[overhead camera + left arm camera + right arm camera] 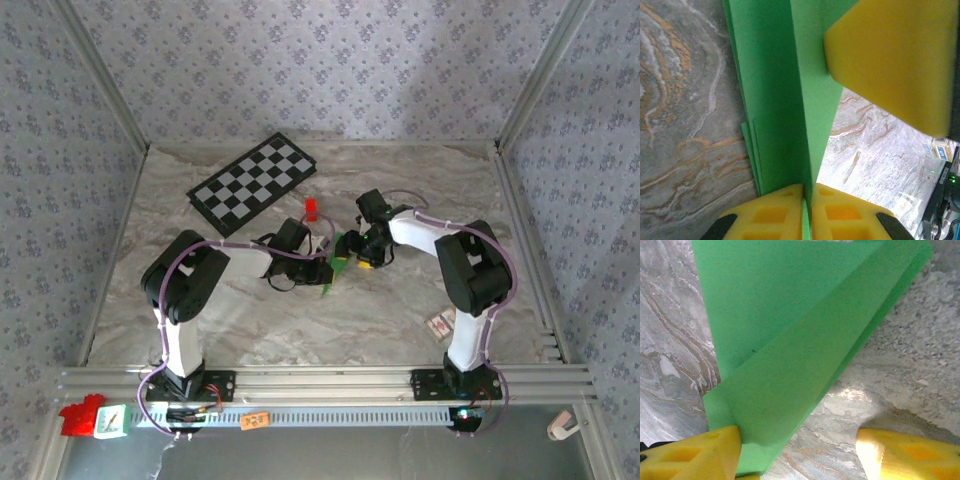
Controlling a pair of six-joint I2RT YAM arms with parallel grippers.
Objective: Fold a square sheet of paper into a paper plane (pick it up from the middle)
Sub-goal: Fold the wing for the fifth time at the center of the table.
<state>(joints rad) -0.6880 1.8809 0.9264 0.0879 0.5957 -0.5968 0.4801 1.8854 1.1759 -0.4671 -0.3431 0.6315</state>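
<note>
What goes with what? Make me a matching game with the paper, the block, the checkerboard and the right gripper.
Things:
1. paper
2. block
3. checkerboard
4. right gripper

Colour or state:
A. black and white
B. red
C. open
D. green, pinched in the left gripper

Pairs: 1-D, 2-B, 3-A, 4-C

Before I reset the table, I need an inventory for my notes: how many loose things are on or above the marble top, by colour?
Green: 1, the folded paper
Red: 1, the small block
Black-and-white: 1, the checkered board
Colour unclear: 1, the small box near the right arm's base
Total: 4
</note>
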